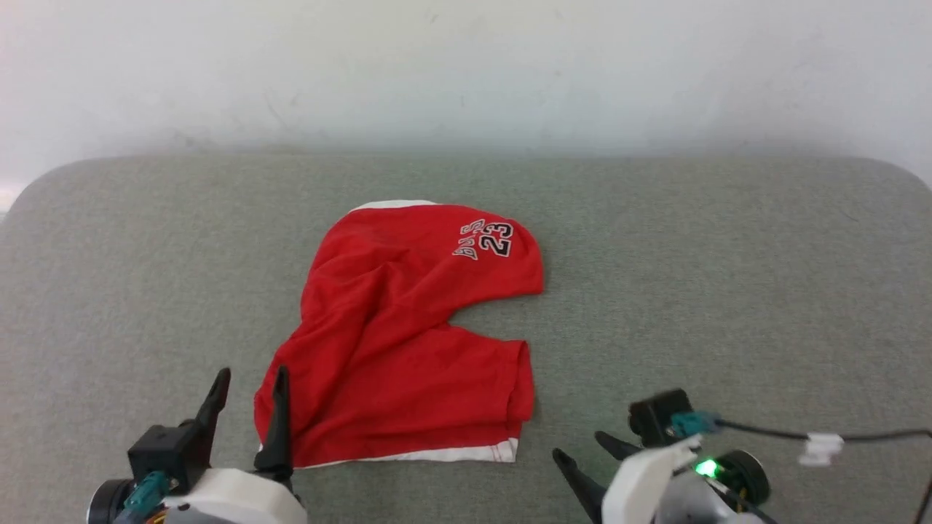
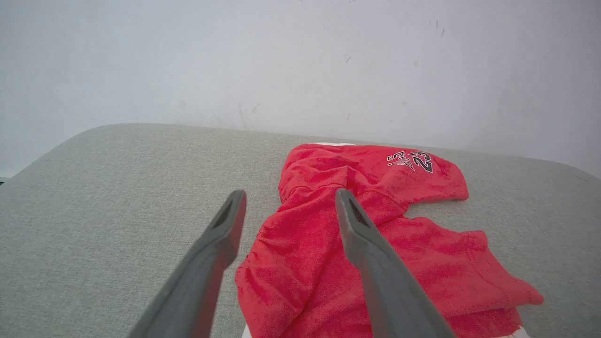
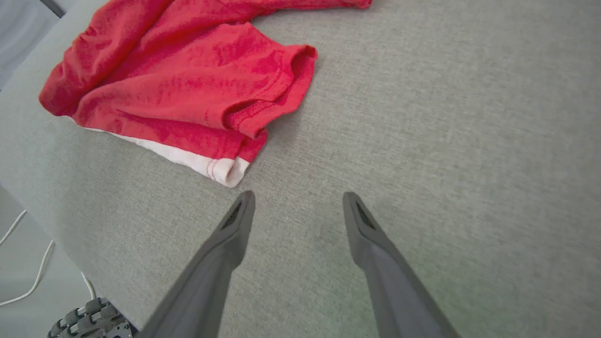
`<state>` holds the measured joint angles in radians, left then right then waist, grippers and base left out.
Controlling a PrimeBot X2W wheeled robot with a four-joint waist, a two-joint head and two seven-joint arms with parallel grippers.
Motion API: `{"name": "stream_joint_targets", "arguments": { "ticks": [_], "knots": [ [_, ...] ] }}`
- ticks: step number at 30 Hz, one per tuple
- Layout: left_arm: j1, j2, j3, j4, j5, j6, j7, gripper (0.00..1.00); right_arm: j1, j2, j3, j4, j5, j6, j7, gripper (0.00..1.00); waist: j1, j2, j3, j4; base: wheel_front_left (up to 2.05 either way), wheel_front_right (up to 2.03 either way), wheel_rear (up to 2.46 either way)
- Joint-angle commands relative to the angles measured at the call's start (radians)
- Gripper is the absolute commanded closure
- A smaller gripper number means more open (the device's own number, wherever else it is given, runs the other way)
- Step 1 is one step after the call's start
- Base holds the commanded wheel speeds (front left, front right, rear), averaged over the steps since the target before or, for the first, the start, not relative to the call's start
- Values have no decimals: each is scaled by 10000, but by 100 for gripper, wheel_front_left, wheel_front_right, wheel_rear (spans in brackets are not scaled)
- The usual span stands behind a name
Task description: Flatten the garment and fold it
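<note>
The left gripper (image 1: 252, 372) is standing with its fingers spread wide at the lower left of the head view, gripping nothing. One finger is crossing the lower-left edge of the garment (image 1: 408, 335); whether it is touching the cloth I cannot tell. The right gripper (image 1: 582, 445) is gaping just as wide and empty at the lower right, hovering over the bare grey padded surface (image 1: 728, 291) near the garment's white-banded corner. The red shorts are lying mid-frame, creases running through the middle, one leg reaching toward the upper centre and the other toward the lower right. By my reading, flattening is only partly done and folding is not yet begun. No box or basket is taking part; the garment is resting directly on the surface.
</note>
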<state>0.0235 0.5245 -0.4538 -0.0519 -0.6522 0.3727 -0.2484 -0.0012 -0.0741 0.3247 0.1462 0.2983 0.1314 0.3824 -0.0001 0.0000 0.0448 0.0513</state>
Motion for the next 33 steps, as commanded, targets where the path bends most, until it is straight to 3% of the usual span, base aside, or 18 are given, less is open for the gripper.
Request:
{"name": "stream_joint_targets", "arguments": {
  "ticks": [1,12,17,18,19,20,26,30,33],
  "knots": [
    [-176,-98,37,-39,194,-45,-76,0,-359,-12,149,177,154,-7,92,0,1,0,127,285,0,0,0],
    [-438,-1018,305,-100,1161,-401,-131,0,-2692,145,1743,3415,697,-7,422,0,1,0,442,1047,0,0,0],
    [-455,-1233,433,8,1357,-576,-132,0,-3108,204,2842,4840,1310,-7,1419,0,1,0,515,1125,0,0,0],
    [-453,-1265,466,37,1389,-611,-132,0,-3126,210,3066,5003,1543,-7,1662,42,1,0,511,1131,0,0,0],
    [-443,-1287,499,65,1416,-643,-132,0,-3137,215,3277,5094,1798,-7,1870,62,1,0,501,1133,0,0,0],
    [-425,-1305,539,90,1439,-666,-132,0,-3175,218,3443,5089,2020,-7,1945,97,1,0,491,1127,0,0,0],
    [-233,-1388,824,132,1559,-719,-133,0,-3637,-251,3138,4158,2621,-7,735,100,1,0,397,980,0,0,0],
    [-31,-1422,964,126,1619,-741,-133,0,-3604,-915,2084,3008,2364,-7,-223,100,1,0,321,790,0,0,0],
    [66,-1457,1012,160,1637,-777,-133,0,-3145,-1352,1136,2154,2051,-7,-338,100,1,0,294,661,0,0,0]
  ]
}}
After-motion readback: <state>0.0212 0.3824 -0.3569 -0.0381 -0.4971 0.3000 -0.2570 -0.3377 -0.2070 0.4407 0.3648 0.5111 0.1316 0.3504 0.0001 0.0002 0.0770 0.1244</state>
